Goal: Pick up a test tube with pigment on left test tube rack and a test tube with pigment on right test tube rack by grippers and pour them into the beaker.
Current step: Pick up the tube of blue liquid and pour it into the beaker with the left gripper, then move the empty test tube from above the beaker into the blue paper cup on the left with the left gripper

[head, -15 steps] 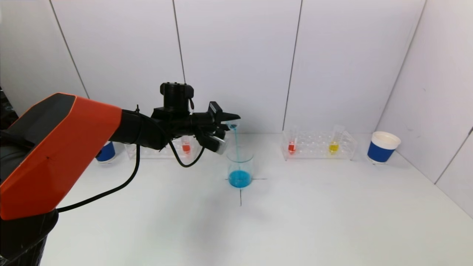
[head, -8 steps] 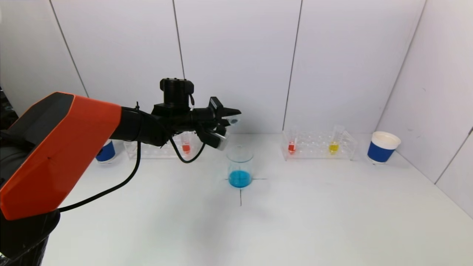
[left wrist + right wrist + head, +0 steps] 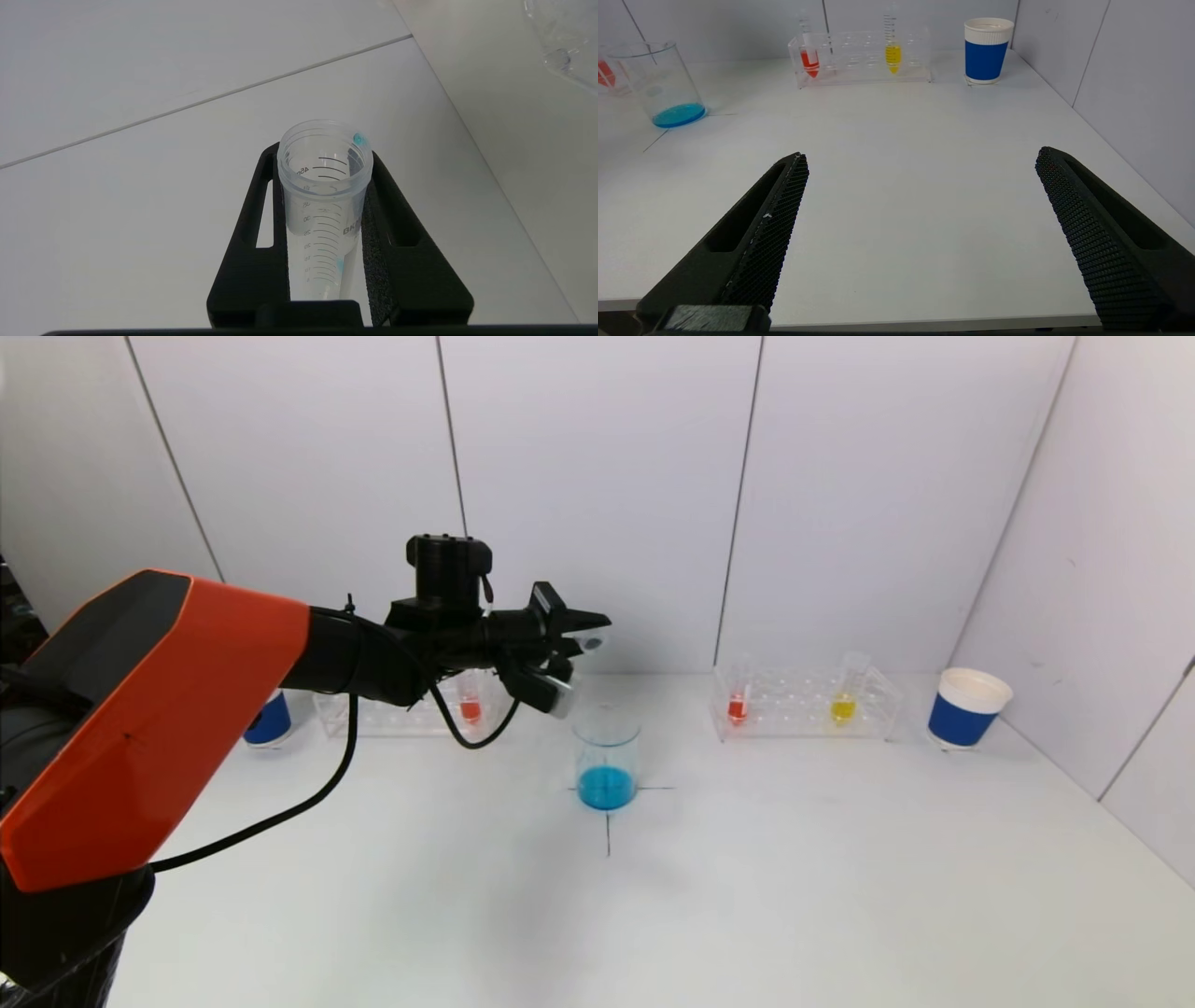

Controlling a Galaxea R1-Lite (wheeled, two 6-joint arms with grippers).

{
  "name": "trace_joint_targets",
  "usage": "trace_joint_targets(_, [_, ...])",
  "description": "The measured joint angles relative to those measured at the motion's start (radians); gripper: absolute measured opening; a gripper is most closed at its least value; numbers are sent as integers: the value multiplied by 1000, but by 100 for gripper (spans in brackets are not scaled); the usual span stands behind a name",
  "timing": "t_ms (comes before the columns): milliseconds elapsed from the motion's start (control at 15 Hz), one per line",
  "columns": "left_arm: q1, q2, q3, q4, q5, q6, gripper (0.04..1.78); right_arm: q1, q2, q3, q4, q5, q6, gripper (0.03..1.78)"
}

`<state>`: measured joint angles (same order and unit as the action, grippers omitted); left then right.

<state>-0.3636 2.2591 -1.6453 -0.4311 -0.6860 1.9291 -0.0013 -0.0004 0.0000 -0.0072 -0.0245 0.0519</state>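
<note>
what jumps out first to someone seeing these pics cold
The big orange left arm reaches in, its left gripper clamping a drained clear plastic test tube tipped above the glass beaker of blue liquid at table centre. Behind sit red and yellow tubes in the clear right rack.

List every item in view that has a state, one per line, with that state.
left gripper: shut on the test tube, above the beaker
test tube: emptied, blue drops left inside
beaker: upright, blue liquid at bottom
right gripper: open, holding nothing
right rack: holds a red tube and a yellow tube
left rack: holds a red-orange tube
right cup: upright
</note>
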Motion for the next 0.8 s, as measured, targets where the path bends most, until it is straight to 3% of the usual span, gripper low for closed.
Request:
trace_joint_targets(200, [-5, -1, 18, -7, 1, -35, 45, 0, 0, 0, 0, 0, 0, 177])
trace_joint_targets(467, [-42, -40, 68, -75, 24, -244, 45, 0, 0, 0, 0, 0, 0, 177])
trace_joint_targets(800, [-101, -128, 146, -386, 243, -639, 45, 0, 0, 0, 0, 0, 0, 177])
